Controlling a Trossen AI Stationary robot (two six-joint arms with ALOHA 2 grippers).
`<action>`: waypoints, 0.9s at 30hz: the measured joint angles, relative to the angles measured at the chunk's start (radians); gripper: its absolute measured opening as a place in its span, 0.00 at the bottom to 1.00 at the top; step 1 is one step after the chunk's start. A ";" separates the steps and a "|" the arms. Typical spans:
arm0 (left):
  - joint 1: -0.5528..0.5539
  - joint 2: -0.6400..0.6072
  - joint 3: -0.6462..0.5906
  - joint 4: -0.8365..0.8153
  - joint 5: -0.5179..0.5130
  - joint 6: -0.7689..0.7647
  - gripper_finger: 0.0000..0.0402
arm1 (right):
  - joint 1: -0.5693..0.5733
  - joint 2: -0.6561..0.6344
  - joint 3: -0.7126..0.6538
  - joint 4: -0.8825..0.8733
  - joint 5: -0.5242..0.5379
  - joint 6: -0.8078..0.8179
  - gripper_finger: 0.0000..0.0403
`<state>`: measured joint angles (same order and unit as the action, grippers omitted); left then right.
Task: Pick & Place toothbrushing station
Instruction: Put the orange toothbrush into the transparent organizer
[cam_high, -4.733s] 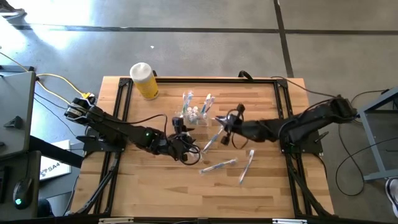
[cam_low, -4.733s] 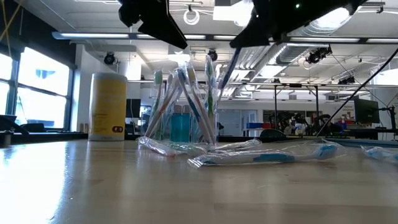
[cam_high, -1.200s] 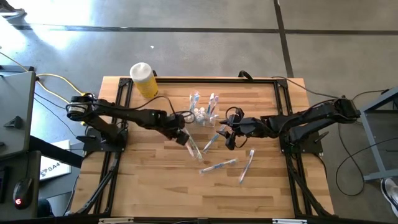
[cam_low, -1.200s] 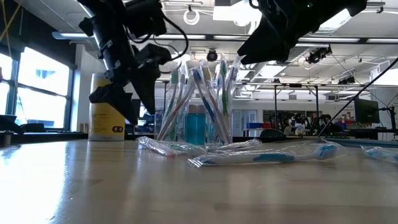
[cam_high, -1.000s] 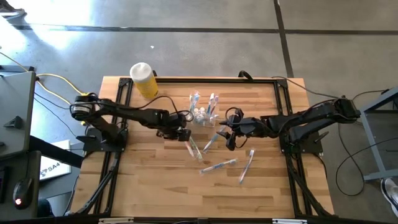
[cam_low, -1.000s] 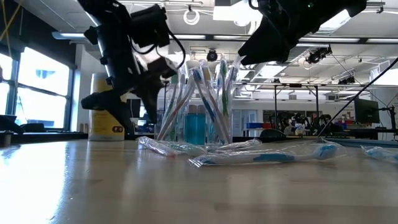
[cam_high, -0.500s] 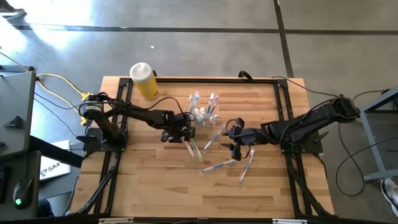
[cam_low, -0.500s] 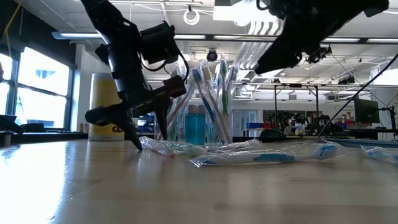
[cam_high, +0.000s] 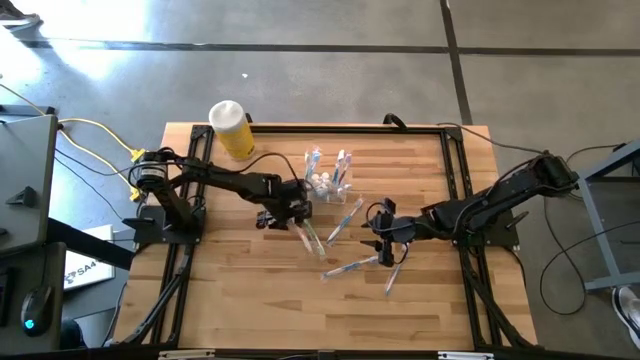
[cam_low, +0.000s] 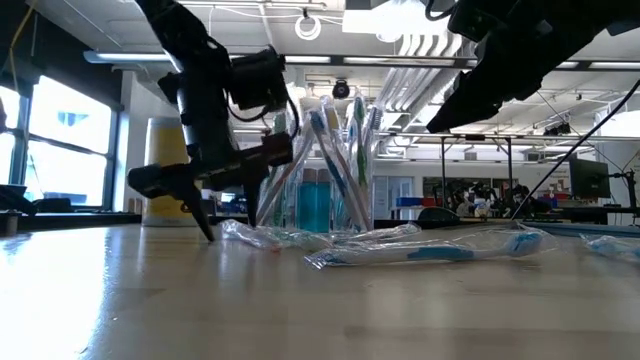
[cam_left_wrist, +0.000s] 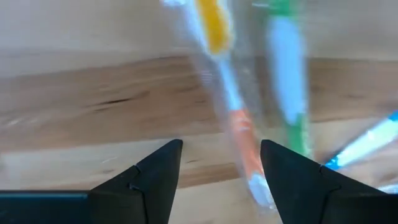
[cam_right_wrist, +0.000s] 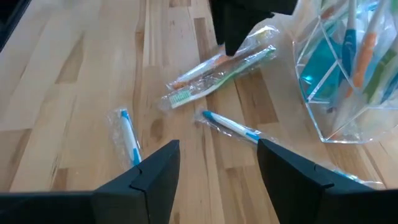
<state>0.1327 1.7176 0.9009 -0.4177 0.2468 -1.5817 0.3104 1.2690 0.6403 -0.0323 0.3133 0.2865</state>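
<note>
From above, we see the cup (cam_high: 328, 186) standing near the table's (cam_high: 240, 310) far middle, brushes fanning out of it, so it reads as the place where loose ones should end up. Five wrapped brushes lie in front of it. The left gripper (cam_high: 290, 213) is down just beside the nearest one, the orange brush (cam_high: 310, 238), which slants away from the cup. The right gripper (cam_high: 383, 240) hangs over the two brushes (cam_high: 352, 267) nearer the front. The yellow can (cam_high: 232, 129) stands well apart at the far left corner.

At table height, the cup (cam_low: 318, 170) shows upright with its brushes leaning outward against the rim. The left gripper (cam_low: 205, 200) has a fingertip close to the wood, a thing the top view cannot tell us, while the right arm (cam_low: 520, 55) stays high. Wrapped brushes (cam_low: 420, 250) lie flat in crinkled film.

The left wrist view gives what neither does: the left fingers (cam_left_wrist: 155, 171) are spread wide and empty, and the orange brush (cam_left_wrist: 239, 124) lies ahead in line with the gap, which we judge a line-up for a pick.

In the right wrist view, the right fingers (cam_right_wrist: 155, 171) are also spread with nothing between them, looking over a blue brush (cam_right_wrist: 230, 126), another (cam_right_wrist: 127, 140) and the cup's (cam_right_wrist: 348, 74) angled clear wall.
</note>
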 joint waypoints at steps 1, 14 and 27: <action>0.012 0.009 0.000 -0.016 0.033 -0.013 0.55 | 0.002 0.000 0.000 0.000 -0.001 0.001 0.51; 0.143 0.096 -0.003 -0.020 0.204 0.020 0.55 | 0.060 0.000 0.000 -0.018 0.001 0.001 0.51; 0.150 0.093 -0.047 -0.082 0.238 0.316 0.06 | 0.077 0.000 0.000 -0.025 0.001 0.005 0.51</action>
<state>0.2825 1.8103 0.8536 -0.4998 0.4851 -1.2655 0.3874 1.2690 0.6403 -0.0574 0.3145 0.2919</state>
